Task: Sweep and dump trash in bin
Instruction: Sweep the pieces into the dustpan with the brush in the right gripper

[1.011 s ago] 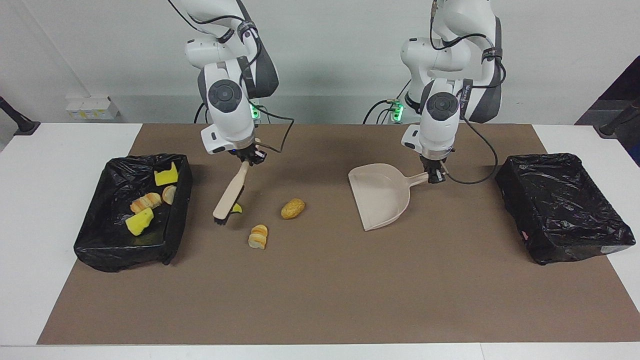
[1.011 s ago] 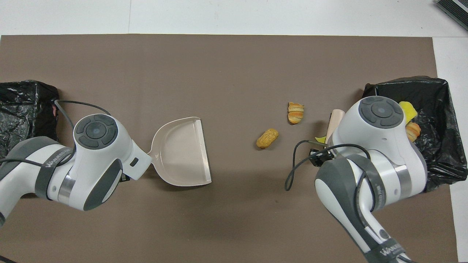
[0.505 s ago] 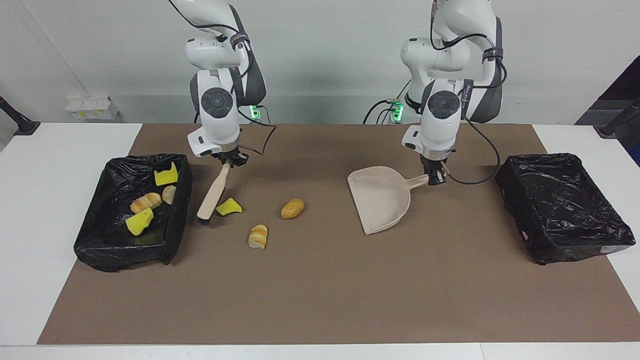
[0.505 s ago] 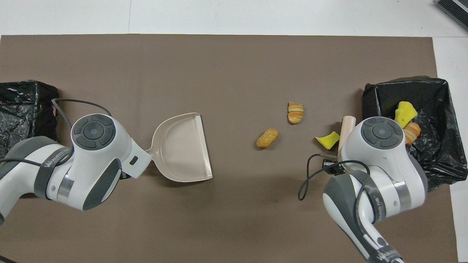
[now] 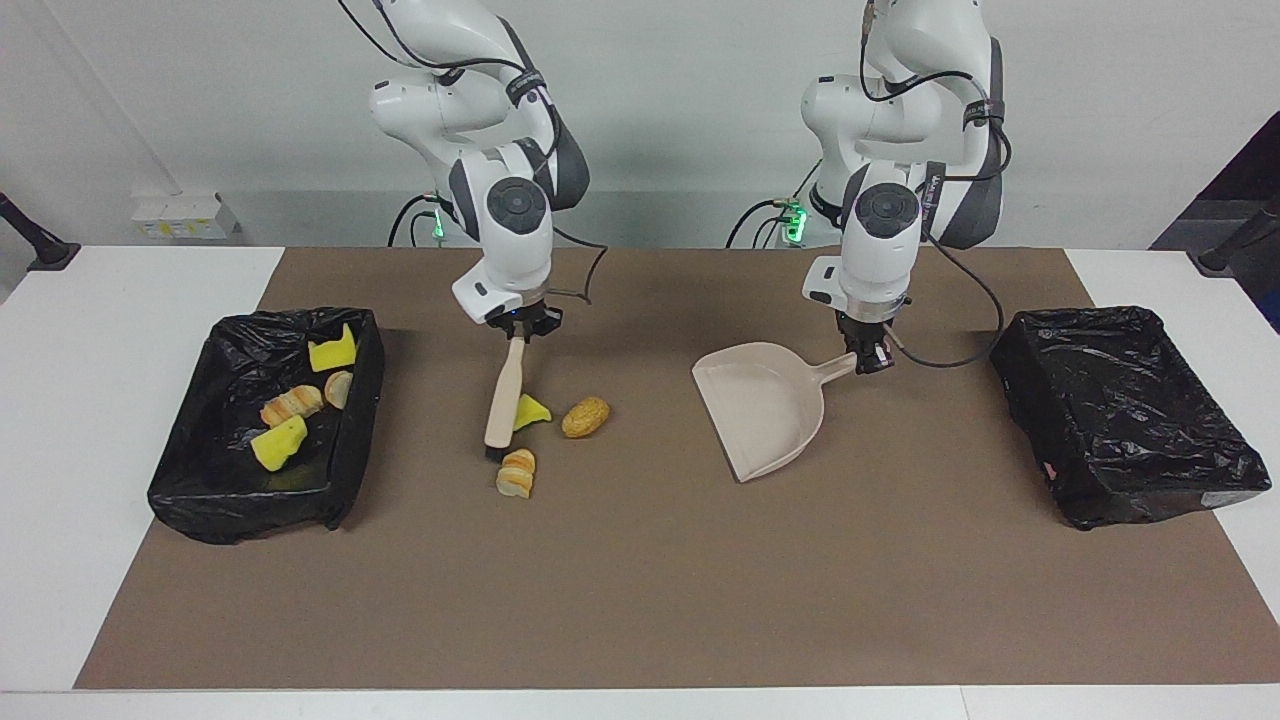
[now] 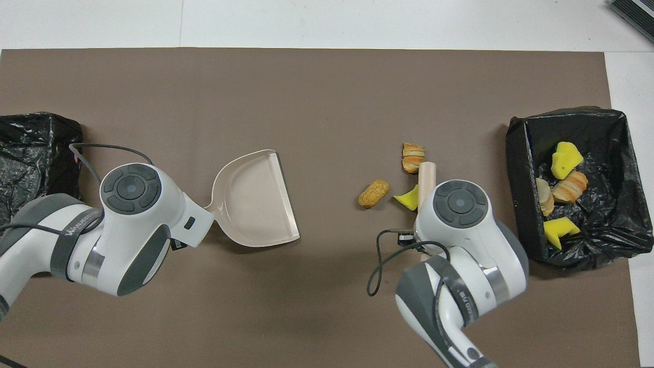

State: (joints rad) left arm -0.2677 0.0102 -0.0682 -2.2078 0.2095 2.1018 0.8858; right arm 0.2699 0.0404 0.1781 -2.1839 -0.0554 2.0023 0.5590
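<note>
Brown matting [image 5: 640, 600] carries three loose scraps [image 5: 585, 417] beside the brush [image 5: 503, 400] pinched by the right gripper [image 5: 520, 328], four already lie in the bin [image 5: 355, 420], and the left gripper [image 5: 868, 355] pinches the empty dustpan [image 5: 760, 410] well apart from them.

A robotics lab: two white arms [image 5: 505, 190] mounted at a white surface [image 5: 110, 330] covered by a brown mat [image 5: 650, 580], before a bare grey wall [image 5: 680, 110], with loose cables [image 5: 950, 330] and green status lights [image 5: 795, 222].

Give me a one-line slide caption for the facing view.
Right gripper sweeps brush against yellow sponge chunk; left gripper holds dustpan.
</note>
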